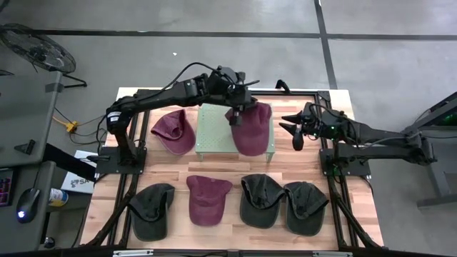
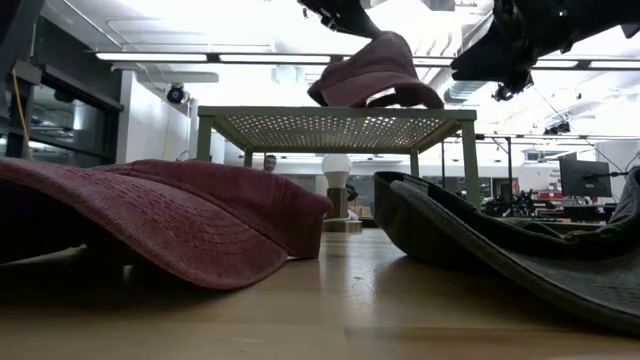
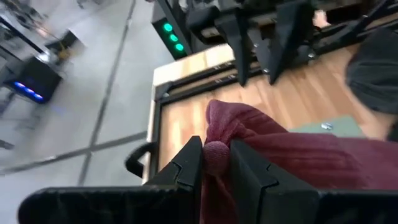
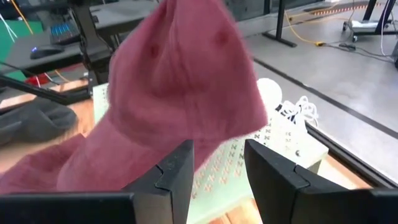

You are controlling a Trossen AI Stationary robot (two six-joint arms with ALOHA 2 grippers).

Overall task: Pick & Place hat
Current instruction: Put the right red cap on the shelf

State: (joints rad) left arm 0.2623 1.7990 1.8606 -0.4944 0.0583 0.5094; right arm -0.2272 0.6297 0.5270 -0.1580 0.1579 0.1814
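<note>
Maroon cloth cap point(image 1: 251, 128) hangs pinched in the left gripper point(image 1: 235, 116), draped over the right edge of the pale green perforated stand point(image 1: 214, 130) at the high view's upper centre. At right, the right gripper point(image 1: 295, 130) waits, fingers apart and empty.

High cam straight down, whole table point(image 1: 235, 171); low cam at tabletop level facing the room; wrist cams close in. All share the perforated stand point(image 1: 214, 132).
</note>
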